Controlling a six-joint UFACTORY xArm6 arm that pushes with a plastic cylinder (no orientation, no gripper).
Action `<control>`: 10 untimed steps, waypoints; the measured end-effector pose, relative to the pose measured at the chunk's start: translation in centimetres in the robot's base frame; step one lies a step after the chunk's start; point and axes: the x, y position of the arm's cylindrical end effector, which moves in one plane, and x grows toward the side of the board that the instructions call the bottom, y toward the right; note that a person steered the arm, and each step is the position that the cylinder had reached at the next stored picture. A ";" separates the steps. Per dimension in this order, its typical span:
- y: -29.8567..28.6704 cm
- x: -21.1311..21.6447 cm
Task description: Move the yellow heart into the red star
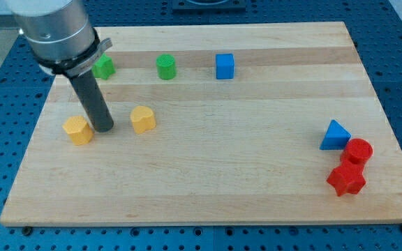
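Observation:
The yellow heart (143, 119) lies on the wooden board at the view's left of centre. The red star (345, 179) lies at the view's lower right. My tip (104, 128) rests on the board between the yellow heart to its right and a yellow block (78, 130) close to its left, touching neither that I can tell. The heart is far to the view's left of the red star.
A red cylinder (359, 151) and a blue triangle (335, 135) sit just above the red star. A green block (104, 67), a green cylinder (166, 67) and a blue cube (225, 66) line the view's top. The board edge (208, 222) runs along the bottom.

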 end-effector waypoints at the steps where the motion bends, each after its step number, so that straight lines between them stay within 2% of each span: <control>1: 3.5 1.7; 2: 8.8 5.0; 4: 1.3 1.7; 5: 0.2 -0.4; 6: 4.2 -1.5; 8: 17.0 5.3; 9: 16.6 4.6; 10: 13.6 3.0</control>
